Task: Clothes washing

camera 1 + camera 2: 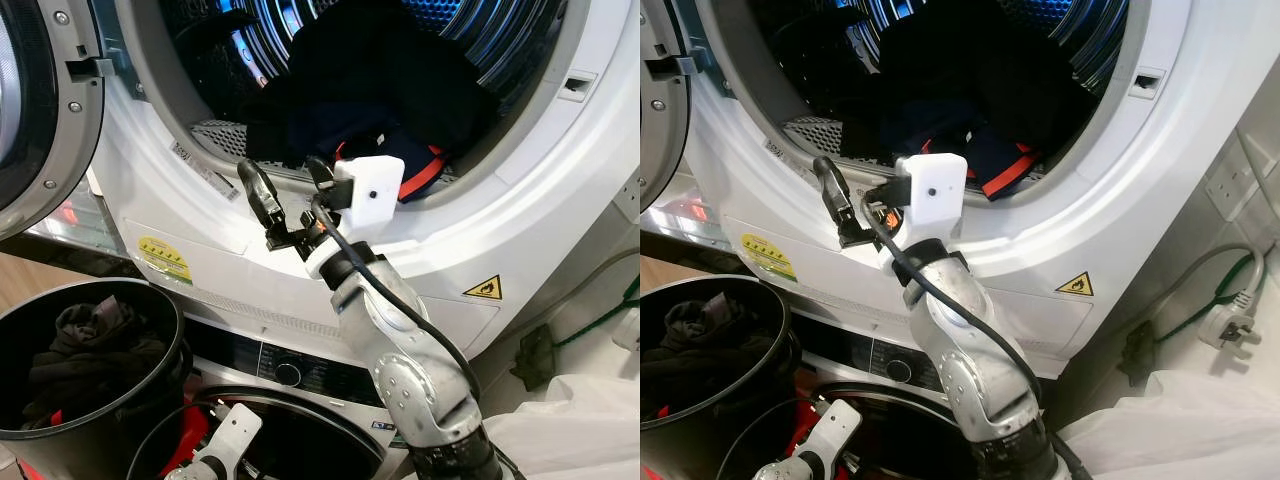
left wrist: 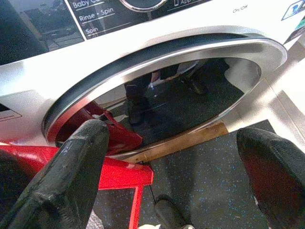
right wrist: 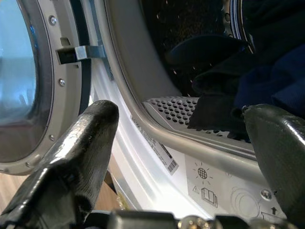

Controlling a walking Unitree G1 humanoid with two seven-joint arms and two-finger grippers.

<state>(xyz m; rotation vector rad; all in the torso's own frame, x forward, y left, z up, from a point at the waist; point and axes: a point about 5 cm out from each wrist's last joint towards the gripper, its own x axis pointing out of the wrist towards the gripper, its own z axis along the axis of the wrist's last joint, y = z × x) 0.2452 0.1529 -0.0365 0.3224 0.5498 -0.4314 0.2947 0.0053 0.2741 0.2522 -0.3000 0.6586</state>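
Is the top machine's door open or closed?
Open. The door is swung out to the left, and you can see right into the drum, where dark clothes are piled.

White dryer (image 1: 420,250); dark clothes (image 1: 380,80), orange trim; black bin (image 1: 150,300); yellow warning sticker (image 1: 483,289).

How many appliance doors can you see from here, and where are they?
2. The upper machine's door is swung open at the robot's left, beside the drum of dark clothes. The lower machine's round door is shut, in front of the left gripper.
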